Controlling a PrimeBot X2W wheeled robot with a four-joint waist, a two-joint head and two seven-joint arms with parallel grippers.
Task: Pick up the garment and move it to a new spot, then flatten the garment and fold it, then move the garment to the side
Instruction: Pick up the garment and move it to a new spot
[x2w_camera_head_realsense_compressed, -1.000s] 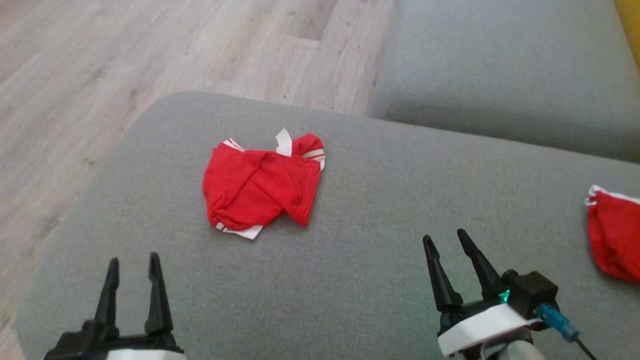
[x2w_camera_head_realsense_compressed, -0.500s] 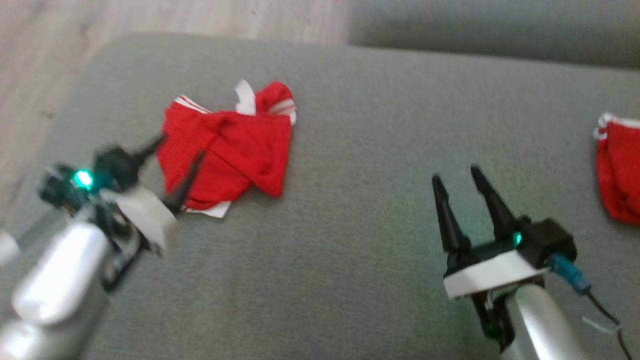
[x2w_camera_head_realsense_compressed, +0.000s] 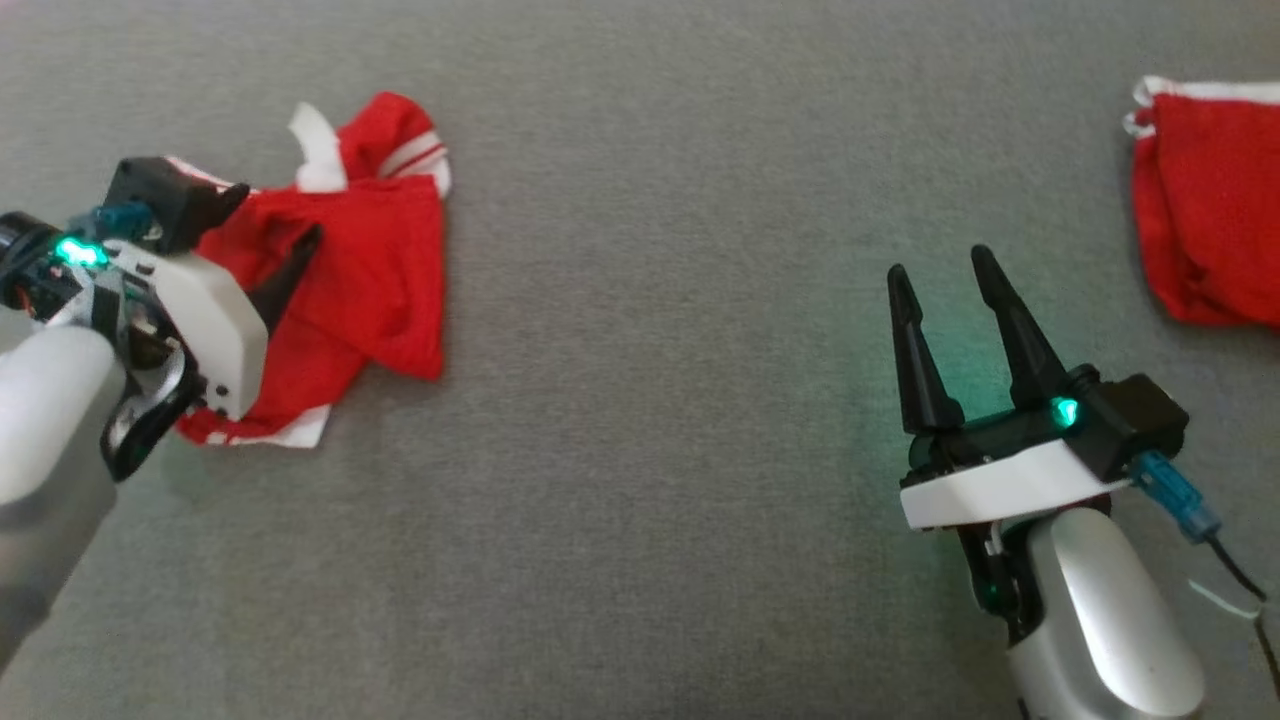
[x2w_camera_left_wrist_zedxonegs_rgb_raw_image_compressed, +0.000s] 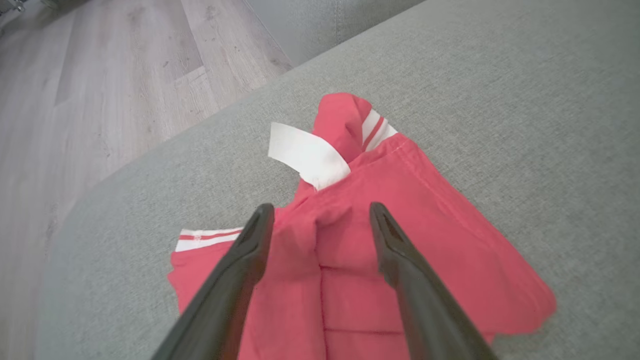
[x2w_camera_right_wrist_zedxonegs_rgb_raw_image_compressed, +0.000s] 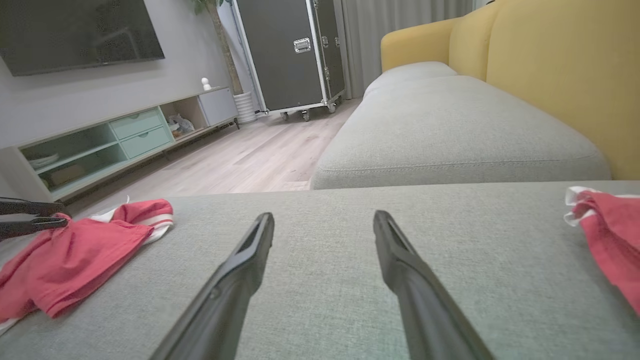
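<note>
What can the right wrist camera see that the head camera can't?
Right wrist camera's extras: the room beyond, with a dark TV, a black wheeled case, a low shelf unit, wooden floor and the yellow sofa back. Head camera's extras: the right arm's silver forearm, its green light and blue plug. Both share: the grey cushion, the crumpled red garment, a second red cloth, the open right pincer and the open left pincer at the garment.
</note>
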